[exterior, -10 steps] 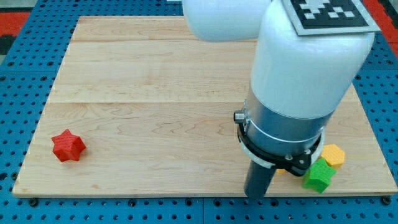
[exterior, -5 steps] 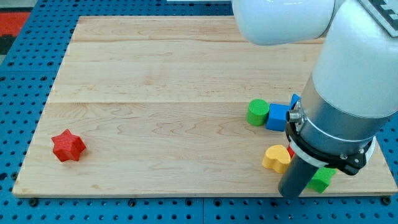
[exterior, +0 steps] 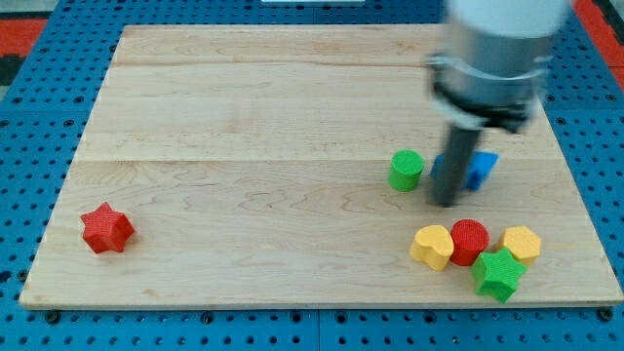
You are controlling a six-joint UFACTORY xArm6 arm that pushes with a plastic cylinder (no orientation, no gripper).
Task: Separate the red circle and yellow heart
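Wooden board, my tip above touching red circle, yellow heart

Light: bright, even, from overhead.
Shadows: faint and short under the blocks.
Glare: mild sheen on the board toward 12 o'clock.
Blur: my rod and my tip motion-smeared; blocks sharp.

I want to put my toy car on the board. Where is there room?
The big bare wooden stretch between the red star block and the green cylinder block. It is crowded at the view's bottom right, around the yellow heart block and red circle block.
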